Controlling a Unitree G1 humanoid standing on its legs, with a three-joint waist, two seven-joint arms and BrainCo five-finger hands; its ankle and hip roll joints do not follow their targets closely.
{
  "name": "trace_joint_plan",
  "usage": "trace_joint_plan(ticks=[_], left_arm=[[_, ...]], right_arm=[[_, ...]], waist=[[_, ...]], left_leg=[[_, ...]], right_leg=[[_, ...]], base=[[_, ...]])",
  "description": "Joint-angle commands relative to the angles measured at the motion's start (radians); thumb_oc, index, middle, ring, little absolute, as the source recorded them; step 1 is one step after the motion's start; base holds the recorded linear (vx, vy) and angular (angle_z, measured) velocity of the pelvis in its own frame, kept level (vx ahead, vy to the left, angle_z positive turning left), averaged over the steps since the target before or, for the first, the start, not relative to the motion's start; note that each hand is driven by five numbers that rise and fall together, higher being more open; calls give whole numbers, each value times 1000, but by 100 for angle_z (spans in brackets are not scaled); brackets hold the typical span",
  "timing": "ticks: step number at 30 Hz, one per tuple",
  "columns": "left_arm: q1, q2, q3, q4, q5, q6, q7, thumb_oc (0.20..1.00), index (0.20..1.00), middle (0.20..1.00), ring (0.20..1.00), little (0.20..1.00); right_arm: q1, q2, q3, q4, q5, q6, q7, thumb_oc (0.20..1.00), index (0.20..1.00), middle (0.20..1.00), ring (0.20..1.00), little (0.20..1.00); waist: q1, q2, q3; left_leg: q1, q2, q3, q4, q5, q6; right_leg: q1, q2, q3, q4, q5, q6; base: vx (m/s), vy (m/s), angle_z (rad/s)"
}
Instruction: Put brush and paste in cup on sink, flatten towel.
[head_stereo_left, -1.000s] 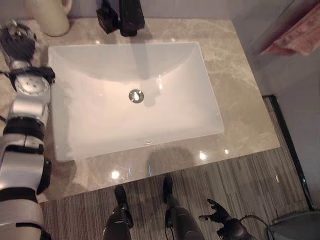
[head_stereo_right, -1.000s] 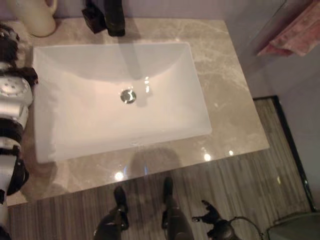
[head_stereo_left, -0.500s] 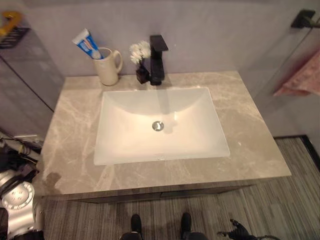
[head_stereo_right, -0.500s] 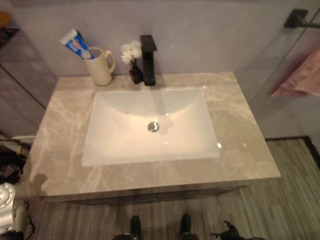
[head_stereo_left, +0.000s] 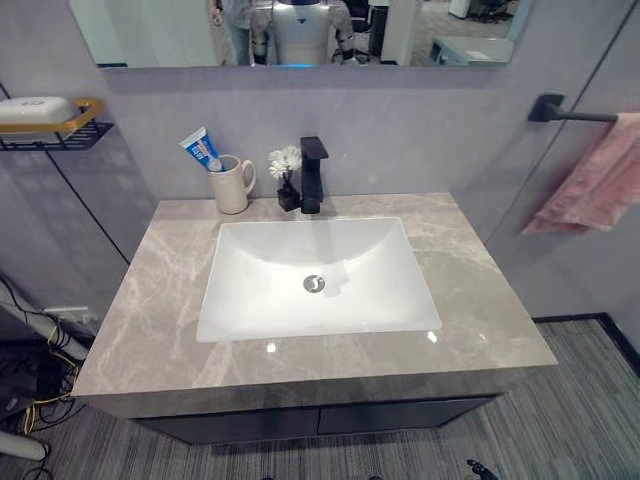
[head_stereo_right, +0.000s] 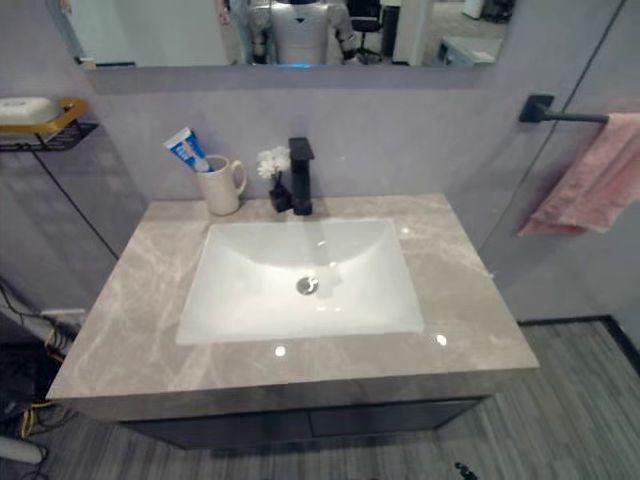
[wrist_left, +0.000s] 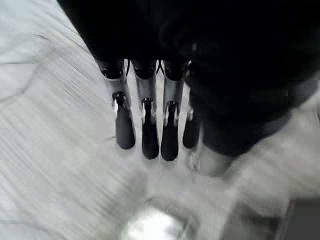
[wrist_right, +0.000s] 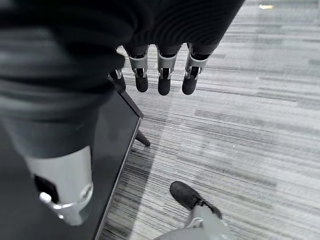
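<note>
While both arms hang low, well below and short of the tabletop, neither reaches the task's things. The left robot hand hangs over the floor with straight, relaxed fingers, holding nothing; the right robot hand does likewise above the grey striped floor.

Far ahead of them, the blue-and-white toothpaste tube stands tilted in the cream ceramic handled cup, leaning on its rim because it is taller than the cup. Whether a brush is inside I cannot tell.

Further to the right, the pink towel drapes bunched from the black wall bar, seemingly not yet flattened.
</note>
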Motion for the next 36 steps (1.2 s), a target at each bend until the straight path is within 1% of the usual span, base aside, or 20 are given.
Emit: trace_joint_plan(ticks=[1,3,8,9,10,13,14,15,17,18,19,21,23,24,25,26,28,29,31,36], left_arm=[[-111,66,6,-116,296,-76,-139,1000,1000,1000,1000,1000],[-196,119,-217,-119,669,-66,-89,1000,1000,1000,1000,1000],[-239,141,-213,-144,659,-82,-75,1000,1000,1000,1000,1000],[-256,140,-220,-156,648,-92,-78,1000,1000,1000,1000,1000],[-257,141,-220,-156,648,-92,-78,1000,1000,1000,1000,1000],[-287,137,-229,-208,618,-113,-55,1000,1000,1000,1000,1000],[-295,128,-224,-237,577,-116,-52,1000,1000,1000,1000,1000],[-300,120,-231,-277,548,-121,-54,1000,1000,1000,1000,1000],[-309,110,-243,-299,521,-126,-62,1000,1000,1000,1000,1000],[-323,100,-250,-305,511,-123,-59,1000,1000,1000,1000,1000],[-323,99,-251,-304,511,-123,-58,1000,1000,1000,1000,1000],[-331,88,-253,-309,503,-118,-55,1000,1000,1000,1000,1000],[-327,83,-248,-320,486,-123,-51,1000,1000,1000,1000,1000],[-298,88,-199,-343,426,-132,-46,1000,1000,1000,1000,1000],[-296,89,-198,-343,425,-132,-46,1000,1000,1000,1000,1000],[-285,92,-169,-335,399,-134,-42,1000,1000,1000,1000,1000],[-286,94,-156,-326,394,-133,-37,1000,1000,1000,1000,1000],[-287,92,-141,-301,389,-135,-34,1000,1000,1000,1000,1000],[-286,95,-115,-278,387,-139,-32,1000,1000,1000,1000,1000],[-272,105,-86,-291,360,-147,-32,1000,1000,1000,1000,1000]], right_arm=[[-59,-59,1,-17,8,-17,25,1000,1000,1000,1000,1000],[-64,-55,-40,57,15,0,27,1000,1000,1000,1000,1000],[-72,-61,-84,87,36,6,5,1000,1000,1000,1000,1000],[-60,-57,-113,93,55,6,-3,1000,1000,1000,1000,1000],[-60,-56,-113,93,55,6,-3,1000,1000,1000,1000,1000],[-18,-41,-166,27,124,-12,-19,1000,1000,1000,1000,1000],[7,-36,-180,-19,145,-23,-32,1000,1000,1000,1000,1000],[22,-34,-193,-37,162,-37,-49,1000,1000,1000,1000,1000],[39,-31,-192,-53,173,-47,-55,1000,1000,1000,1000,1000],[46,-26,-190,-67,183,-53,-62,1000,1000,1000,1000,1000],[46,-27,-191,-67,183,-53,-62,1000,1000,1000,1000,1000],[44,-22,-184,-74,188,-56,-70,1000,1000,1000,1000,1000],[35,-22,-179,-73,176,-59,-78,1000,1000,1000,1000,1000],[19,-18,-151,-120,155,-67,-83,1000,1000,1000,1000,1000],[20,-17,-149,-122,154,-66,-83,1000,1000,1000,1000,1000],[12,-16,-133,-138,139,-67,-85,1000,1000,1000,1000,1000],[13,-15,-131,-141,138,-70,-86,1000,1000,1000,1000,1000],[26,-16,-130,-136,135,-74,-89,1000,1000,1000,1000,1000],[44,-24,-129,-145,127,-77,-85,1000,1000,1000,1000,1000],[49,-49,-122,-109,88,-77,-84,1000,1000,1000,1000,1000]], waist=[[-21,-21,58],[-57,-24,66],[-87,-28,98],[-108,-24,116],[-106,-27,115],[-148,-20,144],[-152,-7,161],[-148,11,164],[-160,20,153],[-158,32,139],[-156,32,142],[-147,34,127],[-126,31,115],[-86,14,98],[-85,13,98],[-71,1,89],[-70,-3,88],[-85,-3,81],[-98,-1,76],[-105,-1,85]], left_leg=[[-17,11,-33,45,4,14],[-13,-5,39,80,-39,33],[-27,-64,127,101,-76,70],[-13,-73,172,95,-88,76],[-15,-75,175,93,-84,76],[11,-74,266,50,-73,73],[18,-56,309,31,-57,67],[19,-42,341,3,-36,69],[22,-35,381,-25,-15,70],[25,-27,403,-31,-22,72],[28,-27,404,-31,-25,72],[23,-19,458,-32,-17,74],[18,-8,516,-29,-7,73],[5,25,658,-25,12,68],[6,25,661,-25,12,67],[-1,40,714,-22,20,61],[0,45,727,-21,29,55],[-6,58,728,-7,38,44],[-7,78,738,5,53,28],[-29,131,729,83,73,-17]], right_leg=[[-21,-26,62,22,67,44],[-39,-45,106,29,85,65],[-134,-86,194,47,175,120],[-154,-99,213,43,210,139],[-158,-101,217,43,212,139],[-202,-129,156,36,261,154],[-221,-154,22,52,237,143],[-199,-163,-87,106,170,120],[-181,-132,-74,174,113,102],[-131,-109,-88,244,42,99],[-131,-109,-86,250,37,100],[-84,-105,-142,276,-4,89],[-43,-115,-224,281,-16,86],[10,-119,-385,273,-18,87],[10,-118,-383,272,-18,86],[22,-117,-444,251,-19,86],[15,-111,-441,242,-20,81],[18,-80,-386,209,-42,67],[31,-50,-348,172,-66,46],[55,-14,-309,122,-85,20]], base=[[-117,147,-79],[-142,252,-54],[-170,214,-71],[-129,178,-55],[-166,226,-74],[-159,137,-121],[-242,148,-136],[-240,159,-121],[-126,132,-67],[-27,99,-82],[-40,90,-109],[-85,-8,-85],[-162,-89,-142],[-181,-113,-221],[-206,-172,-302],[-60,-89,-248],[-19,-175,-148],[19,-210,-52],[35,-219,-30],[43,-198,-16]])
